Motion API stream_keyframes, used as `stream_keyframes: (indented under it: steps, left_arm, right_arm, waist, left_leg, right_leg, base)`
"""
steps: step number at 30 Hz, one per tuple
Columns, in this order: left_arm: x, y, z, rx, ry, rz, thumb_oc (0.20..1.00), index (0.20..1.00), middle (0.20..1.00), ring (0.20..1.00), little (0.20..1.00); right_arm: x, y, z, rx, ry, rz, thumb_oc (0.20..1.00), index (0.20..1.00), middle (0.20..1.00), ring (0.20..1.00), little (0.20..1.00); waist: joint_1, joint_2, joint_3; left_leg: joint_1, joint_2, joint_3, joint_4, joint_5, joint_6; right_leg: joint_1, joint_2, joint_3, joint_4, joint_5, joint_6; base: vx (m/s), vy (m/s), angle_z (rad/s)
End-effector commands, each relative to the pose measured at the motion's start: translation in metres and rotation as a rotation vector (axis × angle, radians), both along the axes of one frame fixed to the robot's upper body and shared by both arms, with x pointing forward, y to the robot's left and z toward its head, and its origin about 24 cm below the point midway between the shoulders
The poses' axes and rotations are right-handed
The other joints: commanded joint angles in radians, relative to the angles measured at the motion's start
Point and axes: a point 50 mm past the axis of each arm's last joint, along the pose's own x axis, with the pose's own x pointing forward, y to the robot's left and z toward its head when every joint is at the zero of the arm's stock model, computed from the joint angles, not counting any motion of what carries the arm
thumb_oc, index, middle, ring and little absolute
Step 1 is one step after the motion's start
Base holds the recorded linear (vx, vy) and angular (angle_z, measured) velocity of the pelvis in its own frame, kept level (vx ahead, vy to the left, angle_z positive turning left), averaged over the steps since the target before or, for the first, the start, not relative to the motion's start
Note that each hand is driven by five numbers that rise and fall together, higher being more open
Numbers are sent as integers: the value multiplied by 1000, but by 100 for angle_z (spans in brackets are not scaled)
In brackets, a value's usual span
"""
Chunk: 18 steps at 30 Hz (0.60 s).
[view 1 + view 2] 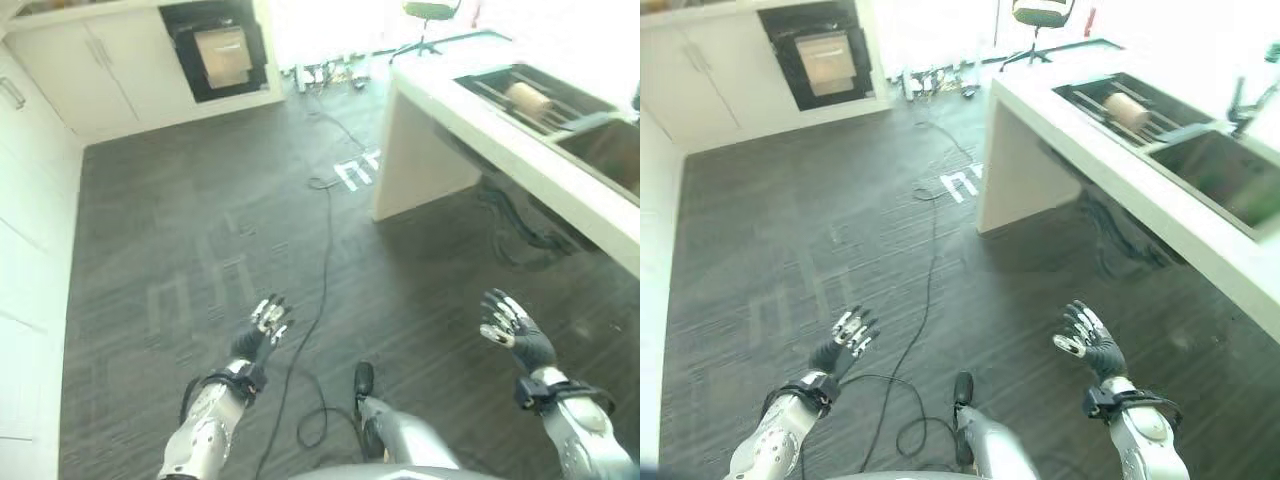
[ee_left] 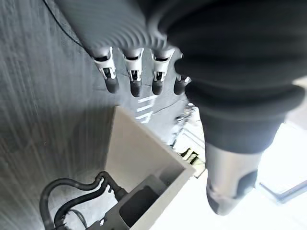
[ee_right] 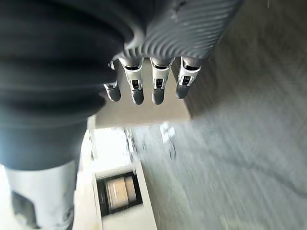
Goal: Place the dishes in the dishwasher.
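Observation:
My left hand (image 1: 256,338) and right hand (image 1: 517,330) hover high over the dark floor, both open with straight fingers (image 2: 135,79) (image 3: 144,86) and holding nothing. A black built-in appliance (image 1: 215,48) with a pale panel in its opening sits in the white cabinets along the far wall, well ahead of my left hand. To my right a white counter (image 1: 480,125) carries a recessed rack (image 1: 1110,100) that holds a tan round dish (image 1: 528,98). Beside the rack is a sink basin (image 1: 1225,175).
White cabinets (image 1: 30,230) line the left side. The counter's end panel (image 1: 420,160) juts into the floor, with white tape marks (image 1: 355,172) beside it. A power strip with plugs (image 1: 325,72) lies by the far wall, and an office chair (image 1: 430,12) stands beyond the counter.

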Motion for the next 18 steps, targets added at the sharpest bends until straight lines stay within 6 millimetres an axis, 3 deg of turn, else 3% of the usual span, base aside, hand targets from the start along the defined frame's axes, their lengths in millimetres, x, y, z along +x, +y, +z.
stream_keyframes:
  steps: [1,2,4,6,7,8,9,10,12,13,15,17,18]
  left_arm:
    - [19,12,32,19,-182,29,1000,1000,1000,1000,1000]
    - [19,11,32,2,-181,34,1000,1000,1000,1000,1000]
    - [22,7,37,-18,-203,43,1000,1000,1000,1000,1000]
    - [26,5,50,-26,-272,75,1000,1000,1000,1000,1000]
    - [28,6,61,-33,-341,103,1000,1000,1000,1000,1000]
    - [28,6,63,-37,-353,106,1000,1000,1000,1000,1000]
    - [30,10,80,-42,-452,120,1000,1000,1000,1000,1000]
    - [30,12,88,-36,-500,122,1000,1000,1000,1000,1000]
    - [28,16,111,-7,-621,124,1000,1000,1000,1000,1000]
    - [28,17,113,5,-635,123,1000,1000,1000,1000,1000]
    - [24,21,128,54,-721,154,1000,1000,1000,1000,1000]
    - [17,23,135,90,-783,157,1000,1000,1000,1000,1000]
    - [17,22,139,115,-813,150,1000,1000,1000,1000,1000]
  right_arm:
    - [25,-2,53,-8,-254,-5,1000,1000,1000,1000,1000]
    - [26,-2,54,-16,-255,-3,1000,1000,1000,1000,1000]
    - [29,-4,61,-41,-279,13,1000,1000,1000,1000,1000]
    - [31,-8,74,-73,-325,47,1000,1000,1000,1000,1000]
    - [31,-10,86,-91,-366,74,1000,1000,1000,1000,1000]
    - [31,-11,88,-92,-374,77,1000,1000,1000,1000,1000]
    - [31,-10,100,-97,-425,90,1000,1000,1000,1000,1000]
    - [31,-9,106,-97,-449,97,1000,1000,1000,1000,1000]
    - [35,-2,125,-99,-514,138,1000,1000,1000,1000,1000]
    - [36,0,127,-102,-520,144,1000,1000,1000,1000,1000]
    - [39,11,139,-140,-557,197,1000,1000,1000,1000,1000]
    - [37,14,147,-165,-584,211,1000,1000,1000,1000,1000]
    - [39,14,151,-164,-599,217,1000,1000,1000,1000,1000]
  waist:
    - [-37,25,-37]
    - [-39,34,-48]
    - [-42,47,-59]
    - [-45,22,-58]
    - [-38,4,-48]
    - [-35,-7,-48]
    - [-17,-27,-36]
    - [-6,-36,-32]
    - [17,-29,-31]
    - [20,-29,-30]
    - [61,-6,-29]
    - [84,4,-24]
    - [80,3,-28]
  left_leg:
    - [-95,49,20,-95,195,69]
    - [-94,60,33,-70,232,51]
    - [-139,94,77,92,361,-3]
    - [-256,117,129,354,471,-60]
    - [-363,127,126,574,478,-72]
    - [-396,125,124,603,478,-68]
    - [-515,145,130,650,449,-45]
    - [-556,152,131,630,438,-30]
    - [-539,190,137,357,434,-19]
    - [-529,190,138,312,435,-18]
    - [-484,179,16,-79,471,-30]
    - [-498,169,-52,-122,513,-40]
    - [-485,166,-35,-120,472,-31]
  right_leg:
    - [130,-107,-93,-159,10,381]
    - [147,-100,-102,-165,2,370]
    - [204,-75,-98,-185,-31,336]
    - [259,-80,-64,-198,-59,304]
    - [295,-83,-38,-197,-78,284]
    - [302,-90,-34,-198,-80,282]
    - [338,-88,-17,-201,-100,272]
    - [356,-83,-6,-202,-111,270]
    - [391,-56,30,-203,-155,282]
    - [396,-56,37,-203,-161,285]
    - [431,-40,117,-203,-202,310]
    - [463,-36,155,-203,-225,307]
    - [467,-53,153,-203,-232,314]
  base:
    - [511,-148,78]
    - [459,-139,24]
    - [340,-137,-18]
    - [376,-200,-70]
    - [317,-183,-97]
    - [360,-179,-89]
    - [271,-107,-111]
    - [457,-64,-88]
    - [417,97,-89]
    - [411,221,-146]
    - [531,336,-132]
    - [395,305,-104]
    - [330,326,-141]
